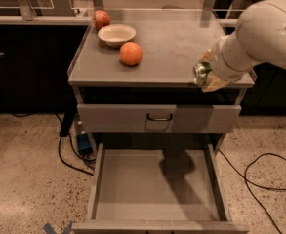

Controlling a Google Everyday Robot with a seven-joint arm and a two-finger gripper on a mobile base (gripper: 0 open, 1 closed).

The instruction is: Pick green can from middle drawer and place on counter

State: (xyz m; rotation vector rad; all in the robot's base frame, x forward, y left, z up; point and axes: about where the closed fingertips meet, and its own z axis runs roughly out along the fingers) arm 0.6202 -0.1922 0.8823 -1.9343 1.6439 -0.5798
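Observation:
The green can (200,71) is held in my gripper (206,75) at the front right edge of the counter (172,43), its silver end facing left. Only that end and a little green side show; the rest is hidden by the pale fingers (214,83) and the white arm. The can hangs at counter height, just over the front rim. The middle drawer (157,184) stands pulled out below, its flat grey floor bare except for the arm's shadow.
On the counter's back left are an orange (131,53), a cream bowl (116,34) and a red apple (101,19). The upper drawer front with a dark handle (159,117) is shut. Cables (267,172) lie on the floor either side.

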